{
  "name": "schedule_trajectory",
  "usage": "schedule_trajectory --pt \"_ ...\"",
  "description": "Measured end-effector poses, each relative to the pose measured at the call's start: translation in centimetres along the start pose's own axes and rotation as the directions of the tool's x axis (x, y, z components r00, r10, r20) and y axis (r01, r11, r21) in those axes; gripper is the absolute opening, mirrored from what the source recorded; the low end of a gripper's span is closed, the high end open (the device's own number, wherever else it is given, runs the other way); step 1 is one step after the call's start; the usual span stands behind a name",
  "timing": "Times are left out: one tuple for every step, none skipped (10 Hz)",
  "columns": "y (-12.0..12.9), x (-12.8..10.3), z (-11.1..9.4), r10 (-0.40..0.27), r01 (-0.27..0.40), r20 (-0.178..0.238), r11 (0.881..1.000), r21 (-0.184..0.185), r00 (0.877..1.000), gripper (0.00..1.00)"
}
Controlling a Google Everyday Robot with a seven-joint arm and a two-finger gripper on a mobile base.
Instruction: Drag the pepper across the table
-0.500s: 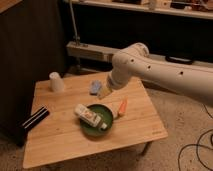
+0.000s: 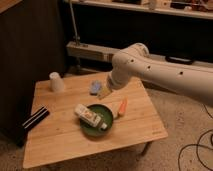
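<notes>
The pepper (image 2: 122, 105) is a small orange-red tapered piece lying on the light wooden table (image 2: 60, 145), just right of the green plate (image 2: 105, 130). My gripper (image 2: 104, 93) hangs at the end of the white arm (image 2: 150, 70) over the table's back middle. It is next to the blue pad (image 2: 94, 87), to the upper left of the pepper and apart from it.
A white carton-like box (image 2: 89, 115) lies on the green plate. An upturned white cup (image 2: 56, 81) stands at the back left corner. A black flat object (image 2: 35, 118) lies at the left edge. Shelving and a dark wall stand behind the table; cables lie on the floor at right.
</notes>
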Motion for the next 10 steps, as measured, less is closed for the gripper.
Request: schedule_trajectory --pt "0.01 -0.02 -0.02 0.0 0.0 0.0 1.0 0.0 1.0 0.8" --pt "-0.02 0.0 -0.02 0.0 0.0 0.0 1.0 0.0 1.0 0.8" --pt "-0.03 0.01 -0.02 0.0 0.0 0.0 1.0 0.0 1.0 0.8" --pt "-0.03 0.0 -0.03 0.0 0.0 0.0 1.0 0.0 1.0 0.8" --pt "-0.03 0.01 -0.03 0.0 0.0 0.0 1.0 0.0 1.0 0.8" --pt "-0.04 0.01 -0.03 0.001 -0.001 0.0 1.0 0.0 1.0 0.8" --pt "-0.04 0.01 -0.03 0.001 -0.001 0.0 1.0 0.0 1.0 0.8" --pt "-0.04 0.01 -0.03 0.001 -0.001 0.0 1.0 0.0 1.0 0.8" --pt "-0.04 0.01 -0.03 0.001 -0.001 0.0 1.0 0.0 1.0 0.8" --pt "-0.04 0.01 -0.03 0.0 0.0 0.0 1.0 0.0 1.0 0.8"
